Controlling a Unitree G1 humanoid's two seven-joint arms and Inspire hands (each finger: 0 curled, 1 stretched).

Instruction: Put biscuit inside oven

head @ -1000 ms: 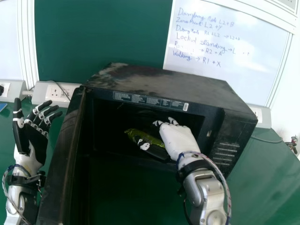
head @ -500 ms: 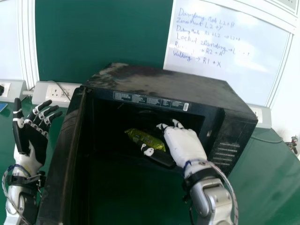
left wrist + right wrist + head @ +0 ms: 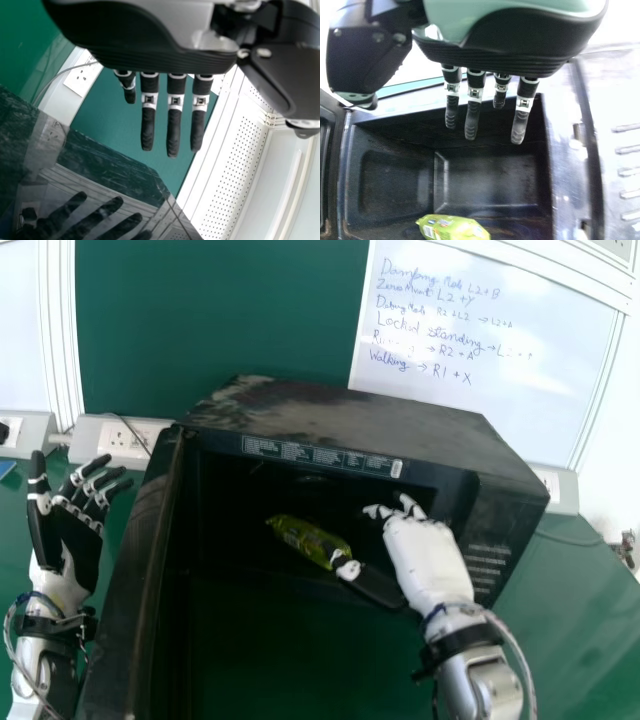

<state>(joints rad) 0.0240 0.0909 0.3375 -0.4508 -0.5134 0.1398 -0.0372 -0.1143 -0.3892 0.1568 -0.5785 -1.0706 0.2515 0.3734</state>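
1. I'm seeing the biscuit packet [image 3: 305, 538] lying inside the oven [image 3: 350, 415], on the floor of the dark cavity, and it's standing out brightly in there.
2. The wrapper is gleaming yellow-green in the head view and showing a fresher lime in the right wrist view, its film creasing and catching the light.
3. It's looking long and plump, tapering to a narrow, crimped tip; in the head view that tip is pointing left and the packet is slanting down to the right.
4. A pale label patch [image 3: 429, 231] is showing near the tip, with small dark and coloured print sitting further along; I'm not making out the words.
5. My right hand [image 3: 425, 555] is hanging at the oven's mouth, open, its fingers [image 3: 472, 120] stretching straight and gripping nothing.
6. Its thumb [image 3: 372, 585] is reaching towards the packet's near end, overlapping it in the head view; I can't tell whether they're touching.
7. My left hand [image 3: 78, 540] is resting idle, open, at the head view's left, beside the oven door [image 3: 140, 570].
8. The door is standing open, and the oven is sitting on the green worktop [image 3: 560, 590].
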